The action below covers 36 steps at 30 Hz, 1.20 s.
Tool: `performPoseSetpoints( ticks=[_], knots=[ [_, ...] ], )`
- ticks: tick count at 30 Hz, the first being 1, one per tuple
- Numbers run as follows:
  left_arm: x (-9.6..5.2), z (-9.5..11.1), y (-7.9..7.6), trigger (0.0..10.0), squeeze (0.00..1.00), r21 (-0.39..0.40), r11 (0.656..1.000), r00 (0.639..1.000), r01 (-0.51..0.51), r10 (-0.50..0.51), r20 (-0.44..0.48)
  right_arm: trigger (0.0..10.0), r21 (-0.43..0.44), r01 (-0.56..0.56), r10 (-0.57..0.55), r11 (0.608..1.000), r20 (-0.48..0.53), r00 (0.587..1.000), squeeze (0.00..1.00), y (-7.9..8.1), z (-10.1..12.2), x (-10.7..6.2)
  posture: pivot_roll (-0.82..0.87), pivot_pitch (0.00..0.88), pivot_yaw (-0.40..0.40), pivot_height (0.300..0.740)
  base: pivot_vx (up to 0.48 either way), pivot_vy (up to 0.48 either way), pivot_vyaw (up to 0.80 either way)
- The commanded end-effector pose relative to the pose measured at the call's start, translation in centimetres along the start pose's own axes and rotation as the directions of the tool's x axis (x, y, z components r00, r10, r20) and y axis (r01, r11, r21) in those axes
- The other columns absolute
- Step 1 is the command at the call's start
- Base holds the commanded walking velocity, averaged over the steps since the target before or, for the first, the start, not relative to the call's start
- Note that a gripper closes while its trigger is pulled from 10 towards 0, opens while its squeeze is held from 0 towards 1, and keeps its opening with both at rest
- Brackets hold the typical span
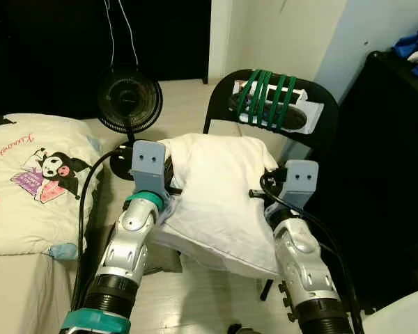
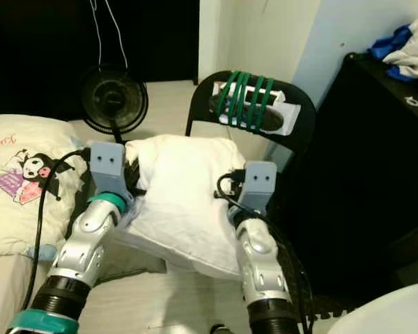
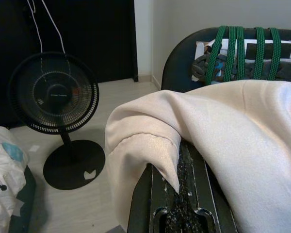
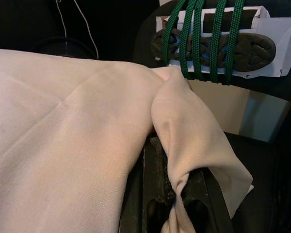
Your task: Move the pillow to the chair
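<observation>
At frame centre I hold the white pillow [image 1: 219, 198] over the black chair [image 1: 320, 122], left gripper [image 3: 182, 167] and right gripper [image 4: 172, 182] each pinching a corner. Risk: thin fabric grips slipping, dropping it short.

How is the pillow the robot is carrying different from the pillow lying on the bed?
The carried pillow is plain white, while the bed pillow has a cartoon character and pink writing. The carried pillow is held up in front of the chair, pinched at its sides by the left pincer and the right pincer; the bed pillow lies flat, untouched. Both look soft and light-coloured.
</observation>
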<state>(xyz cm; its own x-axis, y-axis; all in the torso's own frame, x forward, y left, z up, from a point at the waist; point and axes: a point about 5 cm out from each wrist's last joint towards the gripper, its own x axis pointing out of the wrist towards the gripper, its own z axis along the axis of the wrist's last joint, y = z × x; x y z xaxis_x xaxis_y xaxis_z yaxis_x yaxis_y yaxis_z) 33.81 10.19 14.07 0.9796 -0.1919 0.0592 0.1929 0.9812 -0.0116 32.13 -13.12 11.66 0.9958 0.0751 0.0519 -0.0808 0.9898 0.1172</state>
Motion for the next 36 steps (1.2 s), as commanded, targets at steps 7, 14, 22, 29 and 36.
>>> performPoseSetpoints(
  ticks=[7, 14, 22, 29, 36],
  knots=[
    [0.12, 0.39, -0.54, 10.0, 0.00, 0.005, 1.000, 1.000, 0.020, -0.020, 0.019, 10.0, -0.011, -0.068, 0.068, 0.998, -0.024, 0.997, 0.00, 1.31, -0.68, -0.09, 0.00, 0.013, 0.083, 0.740, 0.263, 0.000, -0.34],
    [0.12, 0.41, -0.53, 10.0, 0.00, 0.004, 1.000, 1.000, 0.020, -0.020, 0.019, 10.0, -0.020, -0.069, 0.069, 0.997, -0.018, 0.997, 0.00, 1.38, -0.70, -0.19, 0.00, 0.014, 0.085, 0.740, 0.264, 0.000, -0.19],
    [0.15, 0.46, -0.56, 10.0, 0.00, 0.006, 1.000, 1.000, 0.024, -0.024, 0.020, 10.0, -0.021, -0.066, 0.066, 0.998, -0.017, 0.998, 0.00, 1.31, -0.75, -0.24, 0.00, 0.012, 0.089, 0.740, 0.262, 0.000, 0.00],
    [0.27, 0.50, -0.66, 10.0, 0.00, 0.006, 0.999, 0.999, 0.036, -0.036, 0.020, 10.0, -0.020, -0.063, 0.063, 0.998, -0.017, 0.998, 0.00, 1.36, -0.81, -0.25, 0.00, 0.005, 0.100, 0.740, 0.263, 0.000, 0.00],
    [0.30, 0.46, -0.96, 10.0, 0.00, 0.005, 0.999, 0.999, 0.051, -0.051, 0.019, 10.0, 0.001, -0.056, 0.056, 0.998, -0.021, 0.998, 0.00, 1.30, -0.87, -0.35, -0.01, 0.000, 0.111, 0.740, 0.265, 0.000, -0.40]
  ],
)
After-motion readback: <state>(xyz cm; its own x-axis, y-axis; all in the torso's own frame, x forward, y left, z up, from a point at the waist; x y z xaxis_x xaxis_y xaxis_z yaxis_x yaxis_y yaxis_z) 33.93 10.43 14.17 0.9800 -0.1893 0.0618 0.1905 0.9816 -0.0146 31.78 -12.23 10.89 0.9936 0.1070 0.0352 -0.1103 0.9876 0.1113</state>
